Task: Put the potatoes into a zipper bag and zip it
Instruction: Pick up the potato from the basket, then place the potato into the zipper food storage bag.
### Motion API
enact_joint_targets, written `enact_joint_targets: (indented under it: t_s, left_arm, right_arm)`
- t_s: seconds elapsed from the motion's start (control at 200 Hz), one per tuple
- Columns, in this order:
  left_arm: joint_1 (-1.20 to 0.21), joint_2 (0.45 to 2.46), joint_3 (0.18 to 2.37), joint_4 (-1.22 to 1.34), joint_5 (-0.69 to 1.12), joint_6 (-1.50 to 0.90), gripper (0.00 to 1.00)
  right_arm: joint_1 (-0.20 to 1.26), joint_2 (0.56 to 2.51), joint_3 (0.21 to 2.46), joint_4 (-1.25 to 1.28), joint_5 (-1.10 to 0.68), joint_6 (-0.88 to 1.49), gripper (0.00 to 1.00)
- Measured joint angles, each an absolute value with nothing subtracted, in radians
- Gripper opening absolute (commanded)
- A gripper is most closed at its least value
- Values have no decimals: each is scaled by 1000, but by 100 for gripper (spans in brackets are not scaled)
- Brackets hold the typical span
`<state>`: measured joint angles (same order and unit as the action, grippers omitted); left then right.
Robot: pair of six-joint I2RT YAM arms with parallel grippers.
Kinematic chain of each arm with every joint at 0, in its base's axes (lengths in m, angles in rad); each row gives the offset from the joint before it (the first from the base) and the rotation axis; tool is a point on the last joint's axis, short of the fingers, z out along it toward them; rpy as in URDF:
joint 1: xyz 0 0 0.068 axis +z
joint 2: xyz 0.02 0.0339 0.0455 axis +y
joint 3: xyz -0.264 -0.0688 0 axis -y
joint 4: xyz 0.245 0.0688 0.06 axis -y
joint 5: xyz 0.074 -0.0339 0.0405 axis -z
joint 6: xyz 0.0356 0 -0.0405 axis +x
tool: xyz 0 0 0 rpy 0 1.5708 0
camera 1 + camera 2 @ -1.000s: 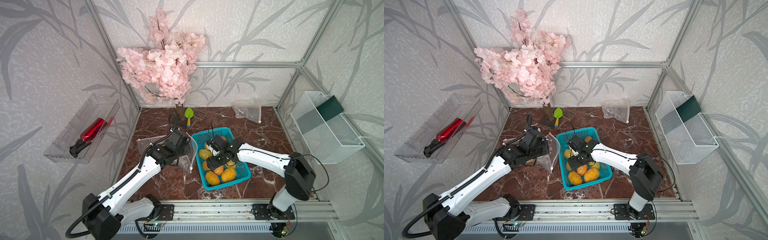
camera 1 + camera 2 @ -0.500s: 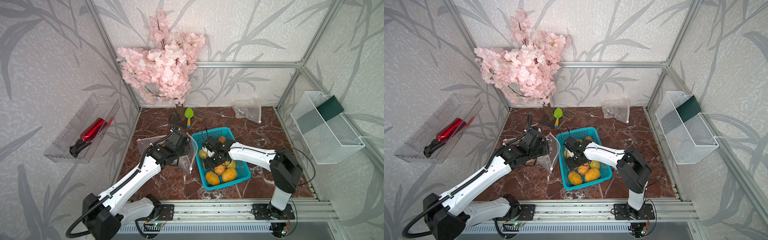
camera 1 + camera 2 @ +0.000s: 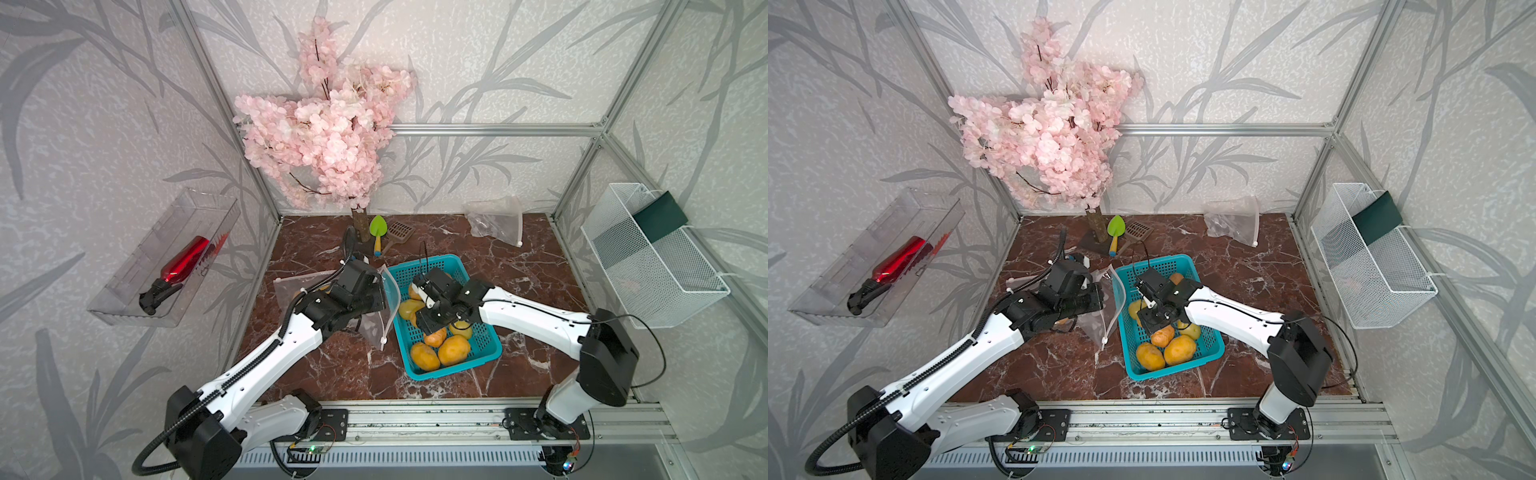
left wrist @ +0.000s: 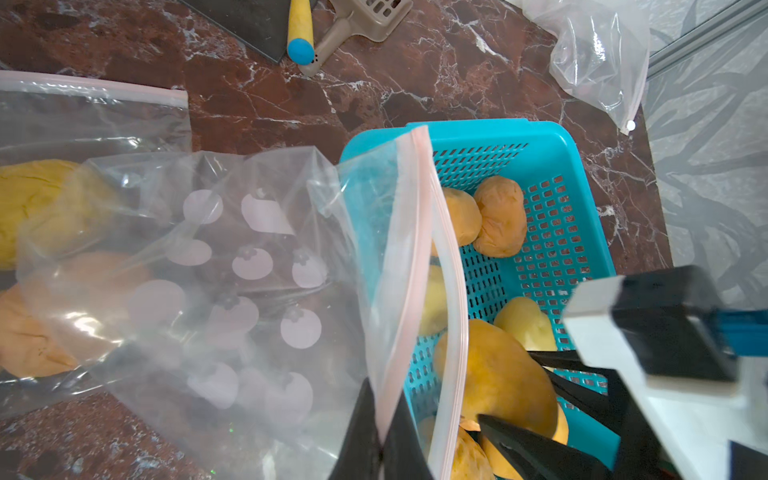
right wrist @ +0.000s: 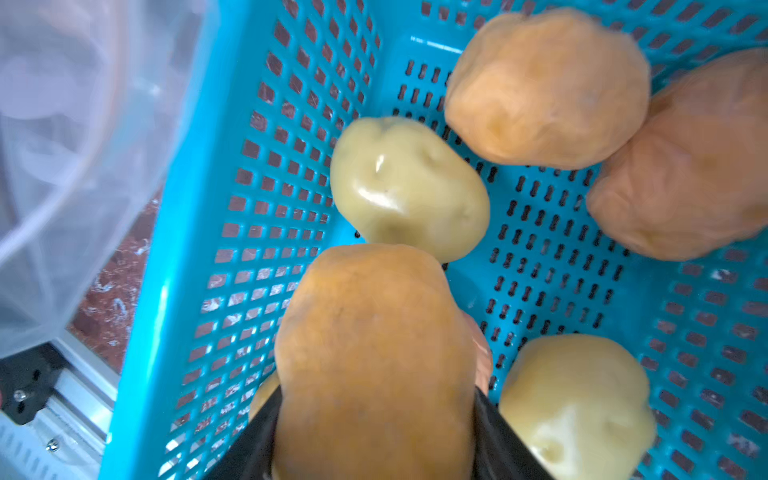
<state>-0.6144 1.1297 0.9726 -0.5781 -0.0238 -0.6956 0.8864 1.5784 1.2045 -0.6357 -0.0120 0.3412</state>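
Potato [image 5: 374, 361] held in right jaws shows plainly only in wrist views.

Likely lab: wallpapered aluminium-frame enclosure [image 3: 494, 129]

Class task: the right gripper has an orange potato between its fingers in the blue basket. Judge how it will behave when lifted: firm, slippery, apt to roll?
The orange potato is probably stiff: it keeps its lumpy shape between the right gripper's fingers. Its rounded, tapering sides may let it slip. Dropped, it would likely roll within the basket.
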Motion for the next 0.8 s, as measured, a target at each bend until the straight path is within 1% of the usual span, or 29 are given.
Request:
enact_joint_targets:
  t_s: [0.1, 0.295, 0.455, 0.585, 0.8]
  left_arm:
    - [-621, 1129, 967, -564, -5, -690, 0]
    - [-641, 1128, 955, -529, 29, -676, 0]
    - [-652, 1118, 941, -499, 44, -669, 0]
    - [-654, 1098, 929, -488, 46, -667, 0]
    - [-653, 1073, 923, -487, 28, -665, 0]
  right_arm:
    - [886, 1486, 1161, -604, -9, 335, 25]
    - [892, 1329, 1079, -511, -56, 318, 23]
    - [931, 1233, 1029, -409, -92, 310, 22]
    - [947, 1251, 1064, -357, -111, 308, 19]
    - [947, 1395, 1131, -284, -106, 342, 19]
